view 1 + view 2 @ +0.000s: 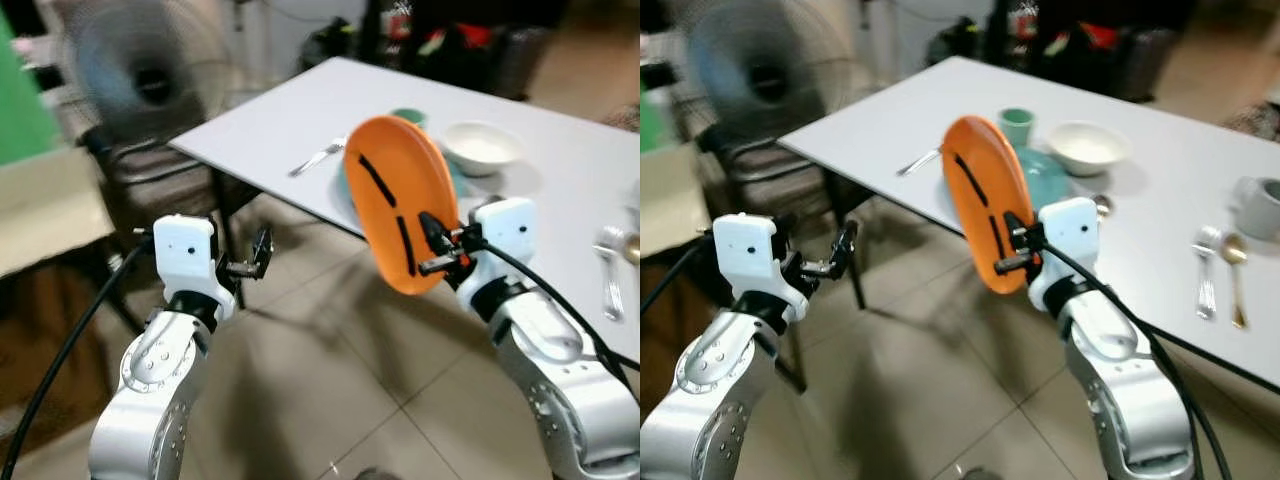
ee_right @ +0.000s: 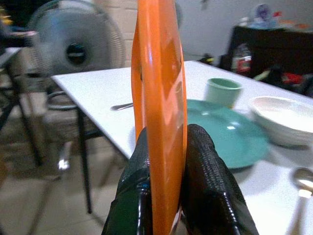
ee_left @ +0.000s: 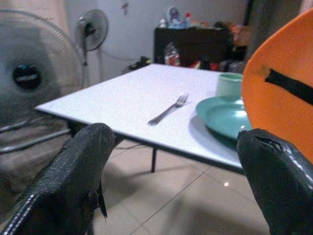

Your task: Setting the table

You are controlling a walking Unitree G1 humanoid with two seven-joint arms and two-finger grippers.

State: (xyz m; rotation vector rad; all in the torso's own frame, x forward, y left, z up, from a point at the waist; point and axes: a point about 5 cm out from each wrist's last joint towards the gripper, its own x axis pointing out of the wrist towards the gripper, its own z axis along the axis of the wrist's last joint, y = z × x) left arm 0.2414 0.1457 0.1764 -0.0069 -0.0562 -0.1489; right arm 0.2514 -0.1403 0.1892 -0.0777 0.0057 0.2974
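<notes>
The right gripper (image 1: pixel 1012 250) pinches the orange plate (image 1: pixel 985 200) on edge, near the white table (image 1: pixel 300 120), presumably for carrying. The left gripper (image 1: pixel 262 255) is spread wide, holding nothing.

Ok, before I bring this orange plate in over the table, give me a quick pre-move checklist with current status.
1. Grip: right gripper has both black fingers clamped on the rim of the round orange plastic plate. Ok.
2. Plate attitude: held on edge, nearly upright, not level for setting down. Not ok.
3. Position: the plate hangs off the near edge of the white rectangular table, over the floor. Not ok.
4. Landing spot: the round teal plate already lies just past the edge, silver fork beside it, small green cup and white bowl behind. Cannot tell where the orange one goes.
5. Left gripper: open, holding nothing, short of the table. Ok.
</notes>
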